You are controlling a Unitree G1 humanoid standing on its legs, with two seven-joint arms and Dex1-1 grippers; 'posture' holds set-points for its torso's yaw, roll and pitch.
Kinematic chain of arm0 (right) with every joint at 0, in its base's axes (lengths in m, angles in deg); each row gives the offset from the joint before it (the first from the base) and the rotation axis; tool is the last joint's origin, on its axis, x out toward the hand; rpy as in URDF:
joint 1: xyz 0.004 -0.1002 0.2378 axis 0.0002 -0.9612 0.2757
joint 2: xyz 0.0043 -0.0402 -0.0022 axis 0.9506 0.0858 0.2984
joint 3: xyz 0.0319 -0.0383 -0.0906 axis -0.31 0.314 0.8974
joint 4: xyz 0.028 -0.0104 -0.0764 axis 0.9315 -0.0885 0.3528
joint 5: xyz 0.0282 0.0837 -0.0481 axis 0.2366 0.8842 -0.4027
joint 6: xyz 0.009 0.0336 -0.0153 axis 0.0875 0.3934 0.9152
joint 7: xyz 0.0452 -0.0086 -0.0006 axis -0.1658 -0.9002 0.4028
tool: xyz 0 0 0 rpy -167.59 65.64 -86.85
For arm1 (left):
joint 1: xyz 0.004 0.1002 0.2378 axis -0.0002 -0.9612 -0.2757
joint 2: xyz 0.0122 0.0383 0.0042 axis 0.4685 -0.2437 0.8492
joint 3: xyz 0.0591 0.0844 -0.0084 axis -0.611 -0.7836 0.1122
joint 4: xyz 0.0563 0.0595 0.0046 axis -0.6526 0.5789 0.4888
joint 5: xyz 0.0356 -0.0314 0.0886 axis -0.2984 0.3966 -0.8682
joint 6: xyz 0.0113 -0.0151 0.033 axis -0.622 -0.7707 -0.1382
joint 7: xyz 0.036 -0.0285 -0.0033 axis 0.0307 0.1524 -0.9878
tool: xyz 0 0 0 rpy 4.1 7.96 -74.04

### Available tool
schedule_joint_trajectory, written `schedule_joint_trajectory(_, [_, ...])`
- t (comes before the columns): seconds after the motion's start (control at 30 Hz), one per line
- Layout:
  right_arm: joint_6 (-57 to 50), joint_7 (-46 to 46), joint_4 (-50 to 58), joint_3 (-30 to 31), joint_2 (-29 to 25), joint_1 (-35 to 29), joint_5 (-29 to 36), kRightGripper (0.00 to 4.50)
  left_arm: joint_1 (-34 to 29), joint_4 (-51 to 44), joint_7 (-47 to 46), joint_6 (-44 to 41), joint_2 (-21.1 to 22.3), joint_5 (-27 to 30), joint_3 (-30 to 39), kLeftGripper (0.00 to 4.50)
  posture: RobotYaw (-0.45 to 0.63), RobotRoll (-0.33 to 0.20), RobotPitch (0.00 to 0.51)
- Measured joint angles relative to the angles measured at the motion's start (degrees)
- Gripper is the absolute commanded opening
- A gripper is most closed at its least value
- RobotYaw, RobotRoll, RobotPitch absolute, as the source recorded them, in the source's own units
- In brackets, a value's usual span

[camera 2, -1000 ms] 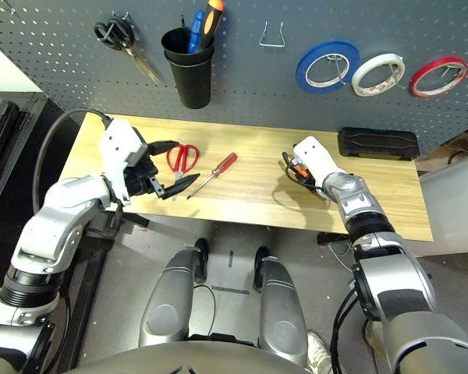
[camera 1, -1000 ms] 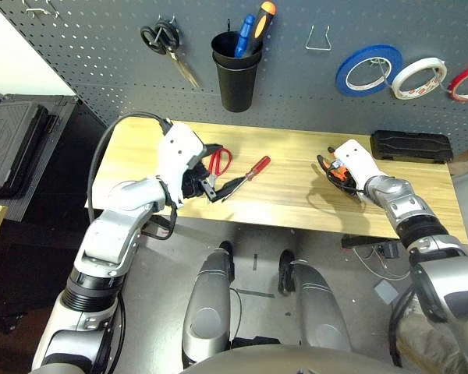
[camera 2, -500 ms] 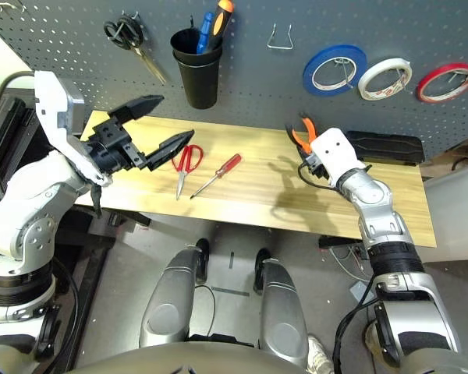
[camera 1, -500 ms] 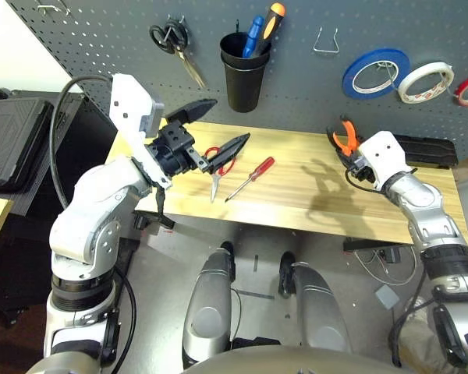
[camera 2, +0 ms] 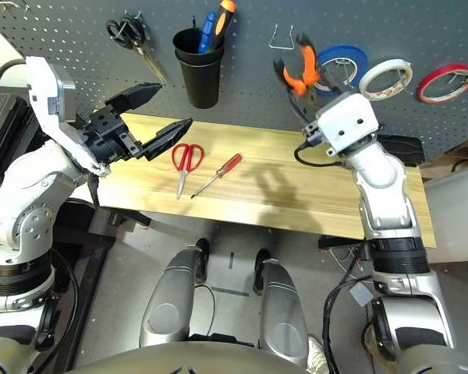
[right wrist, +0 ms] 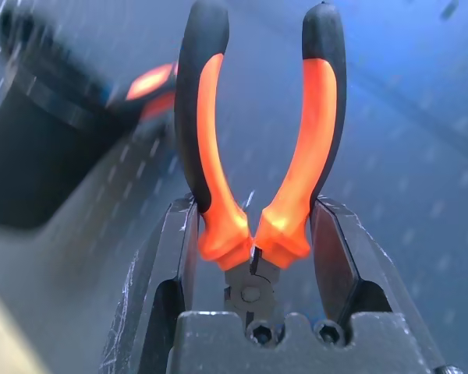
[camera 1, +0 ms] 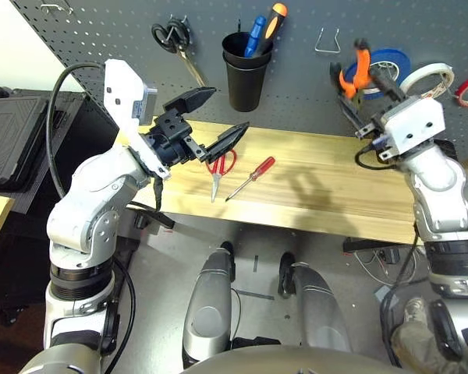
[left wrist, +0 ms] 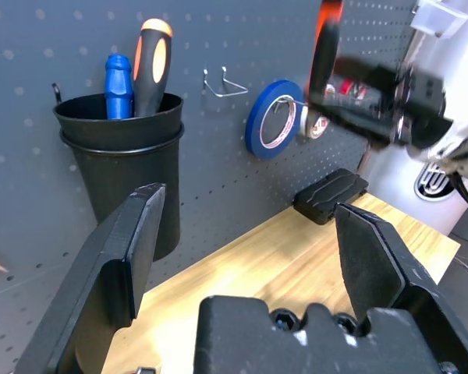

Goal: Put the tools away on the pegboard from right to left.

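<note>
Right gripper (camera 2: 316, 82) grasps the orange-and-black pliers (camera 2: 303, 66) near the pivot, handles pointing up toward the pegboard (camera 2: 242, 31), long axis roughly upright. Left gripper (camera 1: 210, 117) hangs released, jaws spread, above the table (camera 1: 320, 187).

Head stereo pair looks down at table (camera 1: 312, 187), pegboard (camera 1: 101, 47); wrist cameras close, seemingly facing pegboard.

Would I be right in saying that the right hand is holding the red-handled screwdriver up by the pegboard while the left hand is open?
Not quite. The right hand holds the orange-and-black-handled pliers, as the right wrist view shows; the red-handled screwdriver lies on the table. The rest stands: it is up by the pegboard, and the left hand is open.
</note>
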Motion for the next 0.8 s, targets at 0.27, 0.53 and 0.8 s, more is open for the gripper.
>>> schedule_joint_trajectory(0.27, [1.1, 6.4, -6.3, 0.6, 6.0, 13.3, -2.5, 2.26, 0.7, 0.6, 0.0, 0.4, 0.2, 0.0, -0.5, 4.50, 0.27, 0.000, 0.257])
schedule_joint_trajectory(0.53, [3.7, 10.9, -19.8, 0.8, 9.0, 22.1, -3.6, 2.26, 0.8, 0.8, 0.0, 0.5, 0.2, 0.0, -0.9, 4.50, 0.29, 0.000, 0.264])
schedule_joint_trajectory(0.8, [4.7, 12.9, -29.9, 0.8, 10.5, 24.9, -3.4, 2.26, 0.8, 0.8, -0.1, 0.8, 0.4, -0.3, -1.1, 4.50, 0.30, 0.000, 0.267])
